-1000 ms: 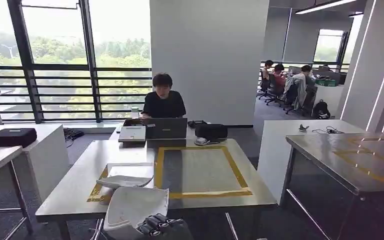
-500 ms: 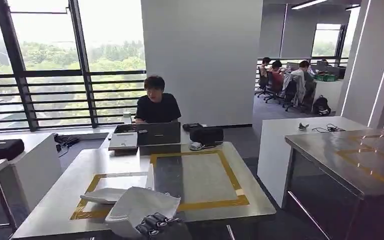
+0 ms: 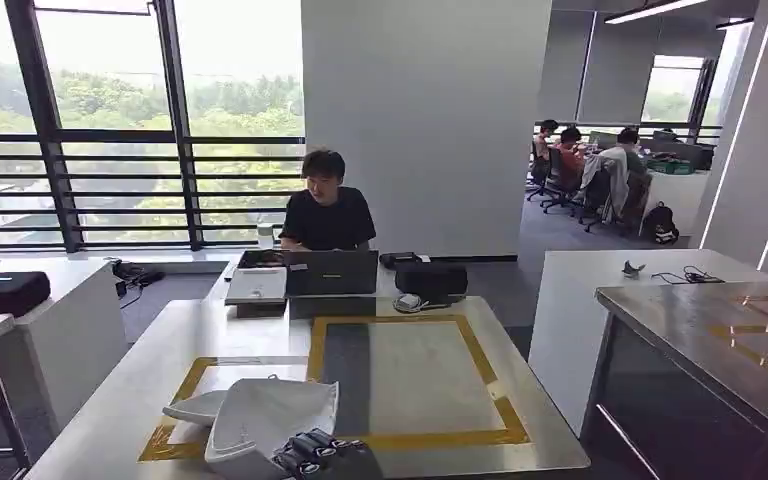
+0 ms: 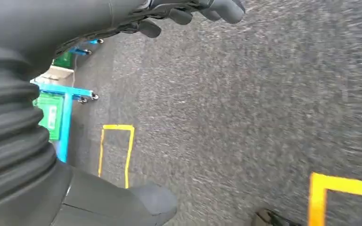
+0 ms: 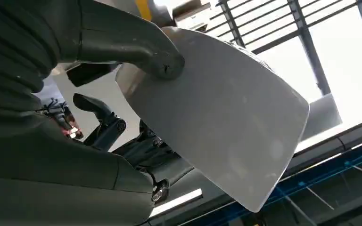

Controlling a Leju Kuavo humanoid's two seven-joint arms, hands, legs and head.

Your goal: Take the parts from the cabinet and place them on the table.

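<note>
My right hand (image 3: 312, 455) comes in at the bottom of the head view and holds a white curved shell part (image 3: 268, 418) over the near edge of the steel table (image 3: 160, 340). The right wrist view has the thumb (image 5: 122, 47) pressed on that white part (image 5: 226, 122). A second white part (image 3: 194, 408) lies on the table inside the smaller yellow-taped square (image 3: 200, 372), just left of the held one. Beside it is a larger yellow-taped frame (image 3: 490, 372) with nothing in it. My left hand (image 4: 193, 12) hangs above grey floor, fingers loose, holding nothing.
A person (image 3: 328, 205) sits at the table's far side behind a laptop (image 3: 332, 272), with a black bag (image 3: 430, 278) and a white box (image 3: 257, 286) alongside. Another steel table (image 3: 720, 340) stands to the right. A white counter with a black case (image 3: 0, 292) is on the left.
The whole view has swung and shifted as the camera moved; the table now sits closer and more centred. The white part stays in my right hand, low in front.
</note>
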